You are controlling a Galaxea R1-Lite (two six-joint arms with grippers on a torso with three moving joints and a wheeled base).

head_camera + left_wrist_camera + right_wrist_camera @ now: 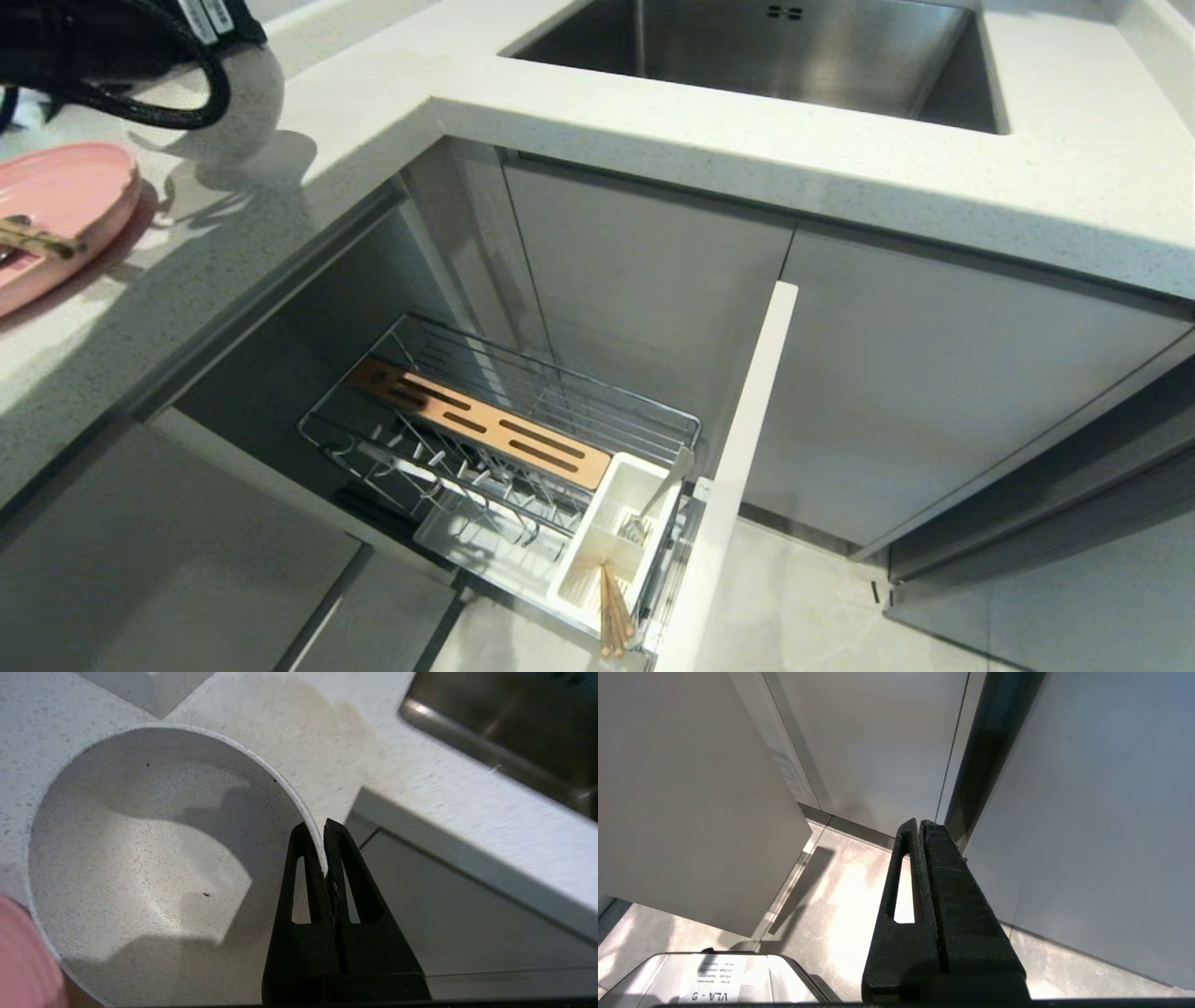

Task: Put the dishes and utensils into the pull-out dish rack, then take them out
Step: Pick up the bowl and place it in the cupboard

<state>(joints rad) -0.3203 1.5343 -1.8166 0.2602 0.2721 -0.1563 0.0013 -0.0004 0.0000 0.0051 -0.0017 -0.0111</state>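
Note:
My left gripper (318, 829) is shut on the rim of the cream-white bowl (154, 868), one finger inside the wall and one outside. In the head view the bowl (254, 93) shows under my left arm (140, 65) at the counter's back left; I cannot tell whether it rests on the counter. The pink plate (56, 210) lies further left with the pair of chopsticks (37, 241) across it. The pull-out dish rack (485, 439) stands drawn out below the counter. The spoon is out of view. My right gripper (919, 823) hangs shut and empty, parked low beside the cabinets.
The rack's white utensil box (607, 551) holds a steel fork (653, 504) and a bundle of chopsticks (613, 611). Its pale front panel (738, 467) juts out to the right. The steel sink (794, 56) is sunk into the counter (653, 140) behind.

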